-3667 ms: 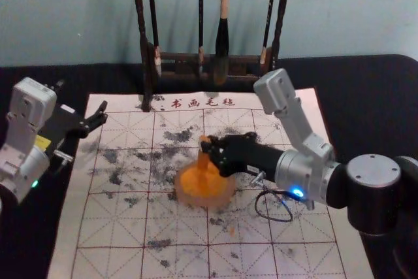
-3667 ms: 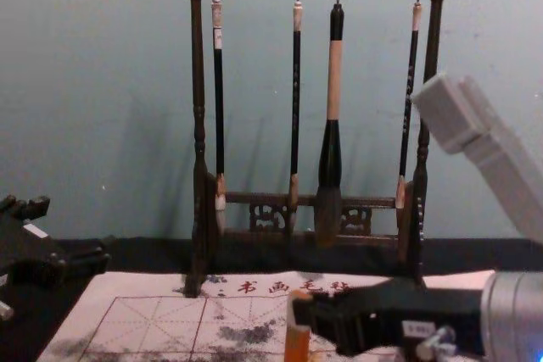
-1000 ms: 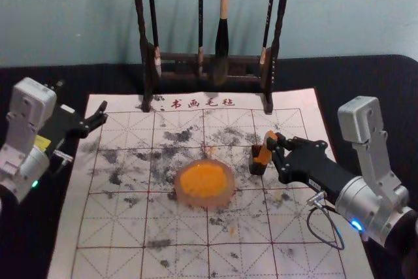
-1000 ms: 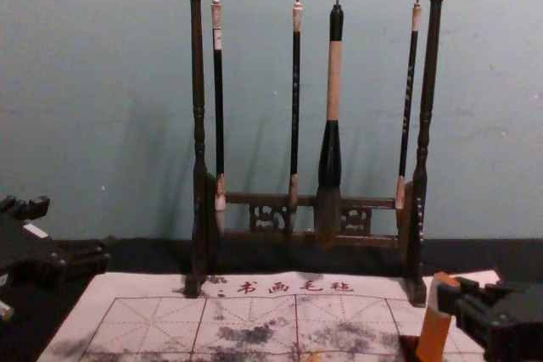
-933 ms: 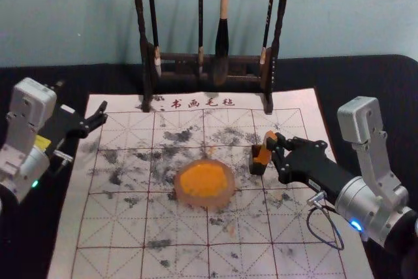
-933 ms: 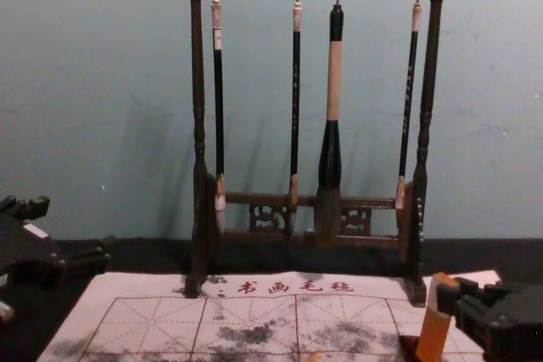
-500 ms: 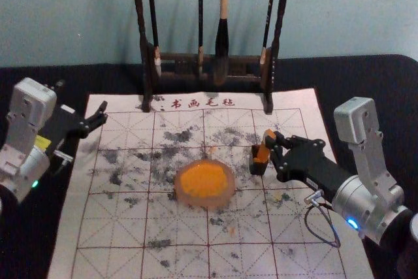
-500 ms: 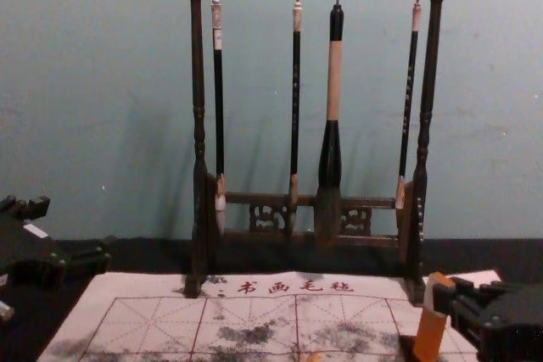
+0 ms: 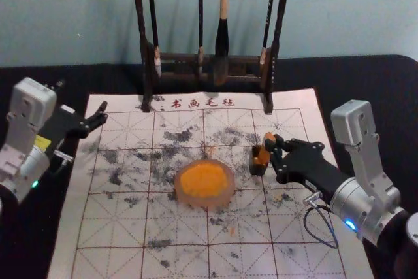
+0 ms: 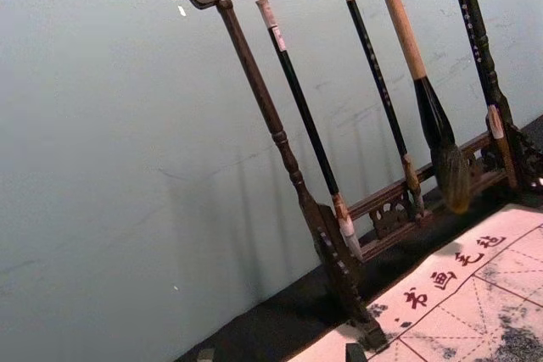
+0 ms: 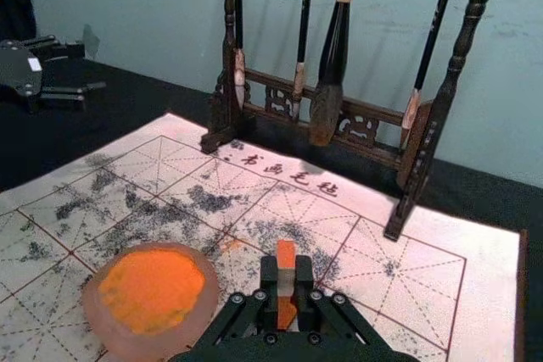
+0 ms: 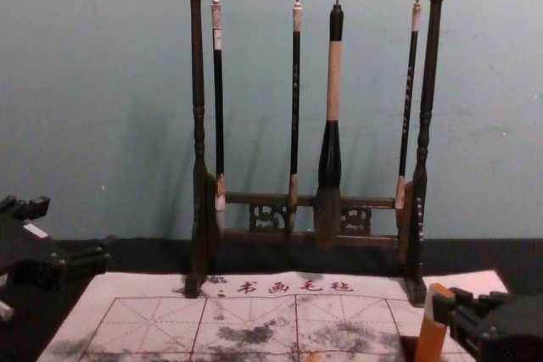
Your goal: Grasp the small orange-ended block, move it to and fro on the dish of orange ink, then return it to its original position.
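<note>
My right gripper [image 9: 273, 148] is to the right of the ink dish in the head view, shut on the orange-ended block [image 9: 264, 153]. The block's lower end is at the mouth of a small dark holder [image 9: 258, 166]; how deep it sits I cannot tell. In the right wrist view the gripper [image 11: 286, 277] pinches the block [image 11: 286, 253] by its pale middle band. The dish [image 9: 204, 183] of orange ink rests on the mat. In the chest view the block [image 12: 430, 336] leans slightly. My left gripper [image 9: 104, 113] is parked open at the left; its tips flank a gap in the left wrist view [image 10: 280, 353].
A dark wooden rack [image 9: 248, 58] with several hanging brushes stands behind the gridded, ink-stained mat [image 9: 117, 233]. Black cloth [image 9: 359, 96] surrounds the mat. A large brush [image 12: 331, 142] hangs low on the rack, behind the dish.
From over the dish, my right gripper has carried the block right to the holder, which its arm had been covering. Lately it has shifted only slightly. The left arm has stayed still.
</note>
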